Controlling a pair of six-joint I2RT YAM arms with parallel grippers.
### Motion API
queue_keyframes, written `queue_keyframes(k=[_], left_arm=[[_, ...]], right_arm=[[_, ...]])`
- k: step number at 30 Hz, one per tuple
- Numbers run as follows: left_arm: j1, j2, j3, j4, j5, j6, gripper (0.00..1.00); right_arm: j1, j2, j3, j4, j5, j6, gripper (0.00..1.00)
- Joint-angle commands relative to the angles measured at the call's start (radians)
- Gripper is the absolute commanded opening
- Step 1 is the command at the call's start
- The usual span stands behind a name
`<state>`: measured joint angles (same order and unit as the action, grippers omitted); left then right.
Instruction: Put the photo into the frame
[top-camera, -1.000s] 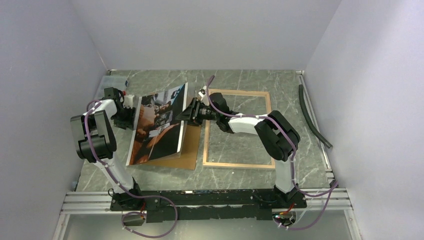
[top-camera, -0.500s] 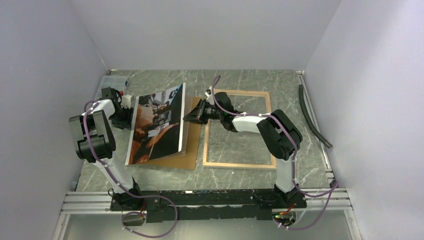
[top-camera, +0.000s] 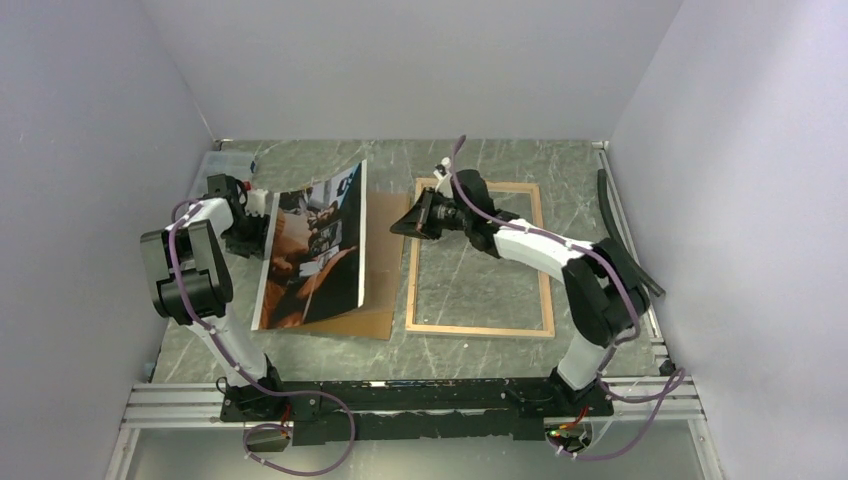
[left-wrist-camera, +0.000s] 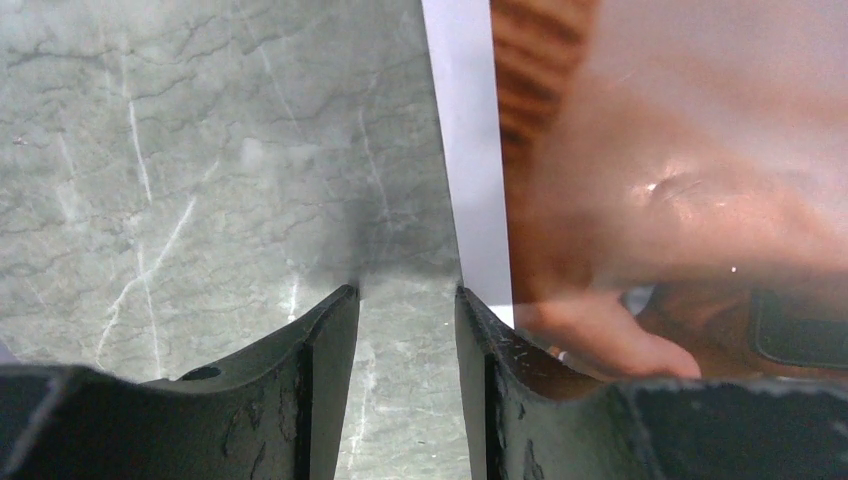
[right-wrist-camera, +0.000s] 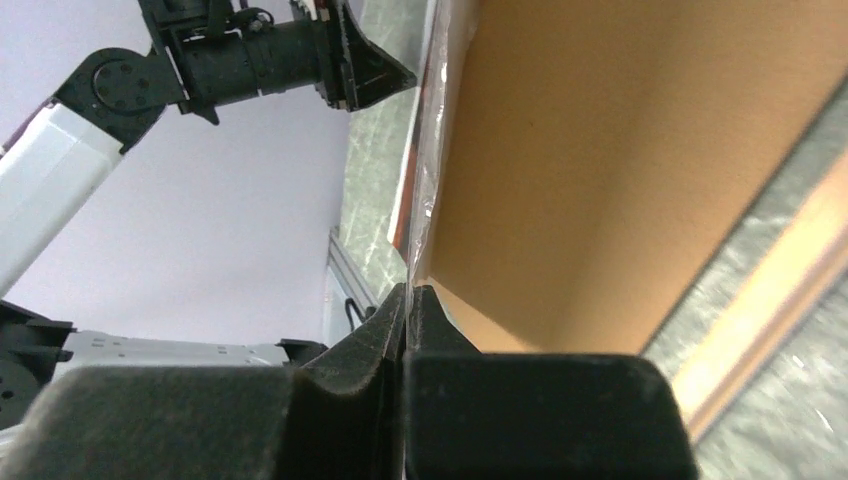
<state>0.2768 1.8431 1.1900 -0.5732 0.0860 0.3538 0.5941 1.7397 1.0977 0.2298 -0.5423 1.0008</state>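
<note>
The photo (top-camera: 310, 250) lies left of centre, its right edge raised above the brown backing board (top-camera: 385, 250). The frame (top-camera: 478, 184) lies flat to the right. My left gripper (top-camera: 258, 222) is open at the photo's left edge. In the left wrist view the white strip of the photo (left-wrist-camera: 470, 150) runs beside the right finger of that gripper (left-wrist-camera: 405, 292). My right gripper (top-camera: 396, 228) is shut and sits over the board's right edge, a small gap away from the photo. In the right wrist view this gripper (right-wrist-camera: 408, 288) lines up with the photo (right-wrist-camera: 428, 130), which is seen edge-on.
A black hose (top-camera: 625, 235) lies along the right wall. An aluminium rail (top-camera: 400, 400) runs along the near edge. Grey walls close in on three sides. The right wrist view shows the board (right-wrist-camera: 600, 150), the frame's wood rim (right-wrist-camera: 770, 290) and the left arm (right-wrist-camera: 250, 55).
My right gripper has drawn back to the right, from the photo's right edge towards the frame's left rim. The photo's raised edge shifted slightly left. The left arm stayed put.
</note>
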Motion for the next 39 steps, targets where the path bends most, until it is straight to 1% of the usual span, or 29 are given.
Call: queue_keyframes(k=[1, 3, 6, 9, 12, 19, 23, 25, 28, 30, 31, 32, 33, 34, 36, 39], left_arm=[[-0.037, 0.006, 0.006, -0.023, 0.008, 0.007, 0.47], [-0.049, 0.001, 0.015, -0.030, 0.006, 0.005, 0.47], [-0.066, -0.006, 0.035, -0.044, 0.005, 0.004, 0.47], [-0.080, -0.012, 0.063, -0.065, 0.000, 0.003, 0.47], [-0.087, -0.022, 0.089, -0.083, 0.000, 0.006, 0.47], [-0.111, -0.026, 0.103, -0.103, -0.014, 0.013, 0.47], [-0.129, -0.030, 0.106, -0.114, -0.028, 0.028, 0.47], [-0.144, -0.042, 0.138, -0.156, -0.009, 0.039, 0.50], [-0.235, -0.109, 0.138, -0.236, 0.018, 0.091, 0.61], [-0.351, -0.205, 0.078, -0.277, 0.027, 0.142, 0.67], [-0.405, -0.248, 0.036, -0.294, 0.034, 0.160, 0.72], [-0.484, -0.299, -0.012, -0.300, 0.037, 0.180, 0.80], [-0.539, -0.345, -0.061, -0.306, 0.039, 0.204, 0.90], [-0.589, -0.390, -0.114, -0.299, 0.040, 0.223, 0.94], [-0.675, -0.460, -0.191, -0.298, 0.044, 0.252, 0.95], [-0.796, -0.511, -0.251, -0.325, 0.047, 0.256, 0.95]], right_arm=[[-0.036, -0.139, 0.064, -0.255, 0.095, -0.179, 0.00], [-0.060, -0.193, 0.105, -0.395, 0.161, -0.231, 0.00], [-0.105, -0.284, 0.147, -0.554, 0.282, -0.280, 0.00], [-0.136, -0.380, 0.192, -0.687, 0.423, -0.322, 0.00], [-0.156, -0.445, 0.239, -0.795, 0.529, -0.353, 0.00], [-0.169, -0.558, 0.318, -0.922, 0.688, -0.390, 0.00], [-0.172, -0.616, 0.334, -0.936, 0.736, -0.395, 0.00], [-0.171, -0.642, 0.324, -0.922, 0.731, -0.392, 0.00], [-0.171, -0.663, 0.320, -0.915, 0.722, -0.392, 0.00], [-0.172, -0.660, 0.331, -0.931, 0.726, -0.399, 0.00], [-0.172, -0.659, 0.334, -0.937, 0.728, -0.403, 0.00], [-0.172, -0.660, 0.336, -0.942, 0.729, -0.406, 0.00], [-0.172, -0.662, 0.337, -0.943, 0.725, -0.409, 0.00], [-0.172, -0.664, 0.337, -0.944, 0.725, -0.410, 0.00], [-0.172, -0.669, 0.341, -0.943, 0.730, -0.410, 0.00], [-0.175, -0.669, 0.352, -0.954, 0.743, -0.411, 0.00]])
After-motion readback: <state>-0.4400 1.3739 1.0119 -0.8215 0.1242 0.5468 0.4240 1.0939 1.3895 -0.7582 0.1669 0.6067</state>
